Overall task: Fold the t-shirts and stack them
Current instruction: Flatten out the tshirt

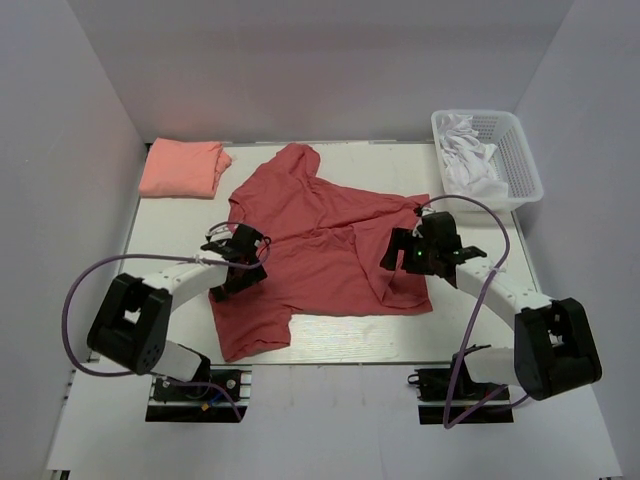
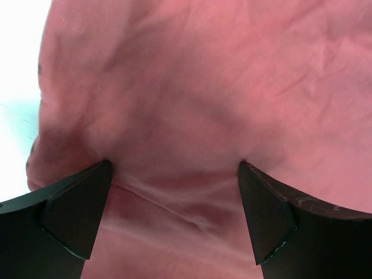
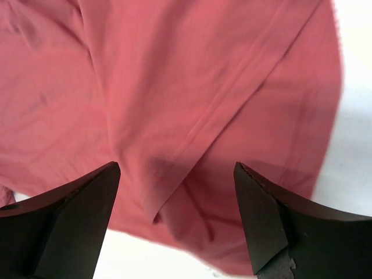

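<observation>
Between grey walls (image 1: 300, 60), a white table (image 1: 370, 165) bears the brick-red t-shirt (image 1: 310, 240).

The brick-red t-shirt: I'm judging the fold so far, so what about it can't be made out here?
- Top view: the left gripper and right gripper cover parts of the brick-red t-shirt.
- Left wrist view: only a blurred patch; frame edges cut off the rest.
- Right wrist view: whether the gripper touches the cloth cannot be told.

At table (image 1: 350, 340) centre, spread t-shirt (image 1: 320, 250), folded t-shirt (image 1: 182, 168) at ten o'clock, basket (image 1: 522, 168) at two o'clock, cloths (image 1: 468, 160) in it.
</observation>
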Controlling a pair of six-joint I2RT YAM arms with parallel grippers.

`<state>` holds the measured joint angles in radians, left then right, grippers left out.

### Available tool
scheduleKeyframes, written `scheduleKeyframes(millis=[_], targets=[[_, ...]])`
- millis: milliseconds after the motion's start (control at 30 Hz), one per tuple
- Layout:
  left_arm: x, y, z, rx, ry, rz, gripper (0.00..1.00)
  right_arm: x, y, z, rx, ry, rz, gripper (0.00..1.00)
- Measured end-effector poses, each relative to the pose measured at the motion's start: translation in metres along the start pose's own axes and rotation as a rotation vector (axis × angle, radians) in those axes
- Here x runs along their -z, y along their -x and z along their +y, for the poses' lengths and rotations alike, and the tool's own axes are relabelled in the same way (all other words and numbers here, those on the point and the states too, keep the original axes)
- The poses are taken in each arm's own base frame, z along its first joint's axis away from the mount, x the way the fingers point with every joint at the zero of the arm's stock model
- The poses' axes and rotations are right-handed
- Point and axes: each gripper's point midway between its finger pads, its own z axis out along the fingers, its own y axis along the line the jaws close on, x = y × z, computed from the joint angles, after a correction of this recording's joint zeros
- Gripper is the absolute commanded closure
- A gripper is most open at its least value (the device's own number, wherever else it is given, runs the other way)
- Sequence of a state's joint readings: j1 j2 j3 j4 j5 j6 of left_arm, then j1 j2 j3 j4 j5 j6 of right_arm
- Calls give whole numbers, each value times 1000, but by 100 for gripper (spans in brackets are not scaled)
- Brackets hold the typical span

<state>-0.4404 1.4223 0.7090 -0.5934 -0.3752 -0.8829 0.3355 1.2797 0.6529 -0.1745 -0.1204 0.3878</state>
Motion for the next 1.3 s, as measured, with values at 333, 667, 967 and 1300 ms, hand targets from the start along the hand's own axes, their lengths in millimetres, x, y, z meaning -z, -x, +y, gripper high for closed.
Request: scheduleKeyframes(millis=[333, 667, 967, 1300], targets=[[4, 16, 5, 10, 101, -18, 0, -11, -5, 7, -19, 30, 37, 16], [116, 99, -64, 51, -471, -343, 0, -16, -5, 10, -61, 40, 40, 16], [46, 45, -92, -121, -471, -124, 0, -17, -19, 24, -104, 109, 76, 16], [26, 23, -85, -138, -456, -78, 0, -15, -41, 22, -143, 106, 119, 16]])
